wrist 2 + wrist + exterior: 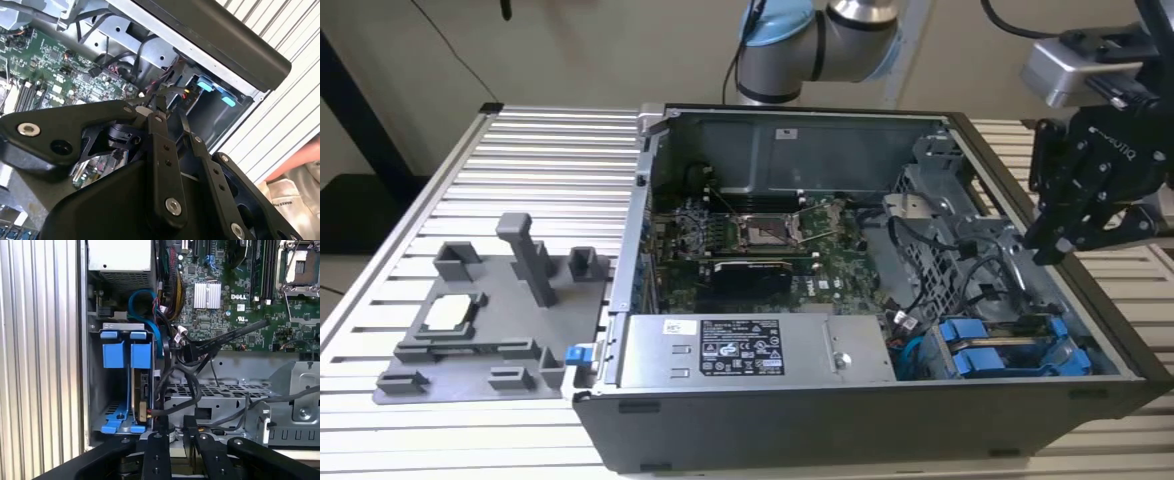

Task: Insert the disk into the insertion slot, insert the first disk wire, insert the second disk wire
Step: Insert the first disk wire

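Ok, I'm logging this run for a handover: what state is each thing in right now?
Computer case: lying on its side, side panel off.
Blue-framed drives: both seated side by side in the drive cage.
Black cables: loose, draped beside the drives.
CPU socket: bare, no cooler.
End effector: over the case's edge at the exterior view's right, holding no drive.

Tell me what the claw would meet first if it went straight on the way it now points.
Probably the black cables looping over the grey perforated panel, just ahead of the claw; depth is unclear.
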